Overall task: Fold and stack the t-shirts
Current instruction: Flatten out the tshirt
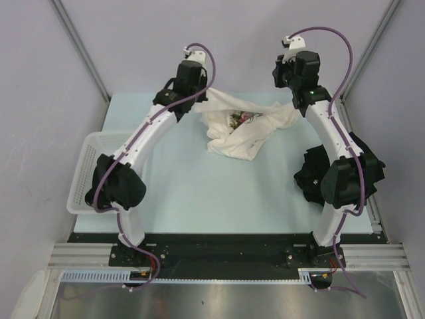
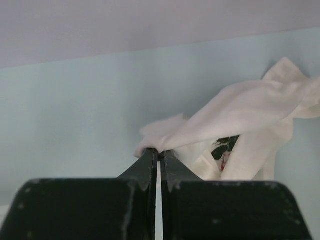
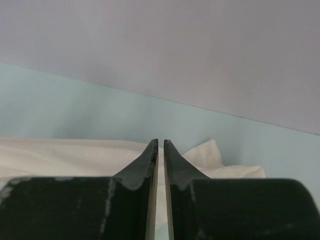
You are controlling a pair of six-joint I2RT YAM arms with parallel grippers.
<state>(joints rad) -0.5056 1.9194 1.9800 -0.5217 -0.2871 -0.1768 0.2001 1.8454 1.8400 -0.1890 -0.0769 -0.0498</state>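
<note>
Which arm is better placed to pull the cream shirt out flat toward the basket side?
Left. The left tool is pinched shut on a corner of the cream t-shirt on that side, with bare table toward the basket. The right tool sits at the shirt's opposite end.

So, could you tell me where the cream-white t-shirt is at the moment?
In the top view the cream-white t-shirt lies bunched at the far middle of the table, with one end pinched in the left gripper.
</note>
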